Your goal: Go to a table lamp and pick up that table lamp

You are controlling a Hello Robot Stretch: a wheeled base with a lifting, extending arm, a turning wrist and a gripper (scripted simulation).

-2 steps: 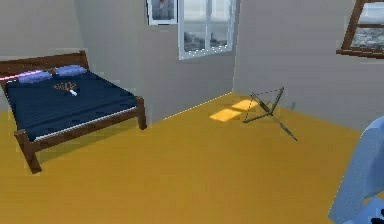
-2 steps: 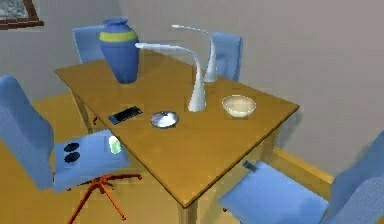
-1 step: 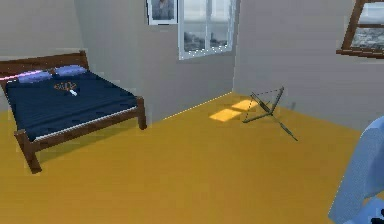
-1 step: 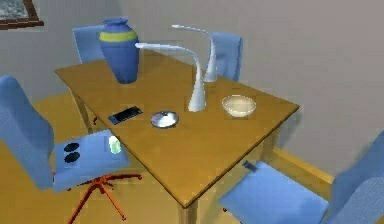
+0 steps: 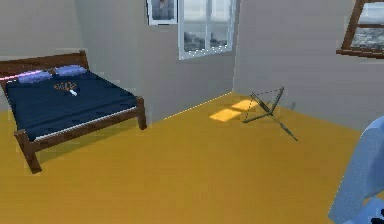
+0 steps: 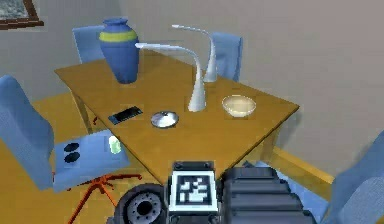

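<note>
Lamp (image 6: 199, 90), white with a bent neck, upright mid-frame on the wooden surface (image 6: 215, 140), between a blue vase (image 6: 120, 50) and a bowl (image 6: 238, 104). Gripper (image 6: 143, 207) at the lower edge; whether it holds anything cannot be told.

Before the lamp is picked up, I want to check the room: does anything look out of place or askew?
A thin wire frame stands tilted on the bare floor near the window, apart from all furniture. On the table nothing looks spilled or toppled.
</note>
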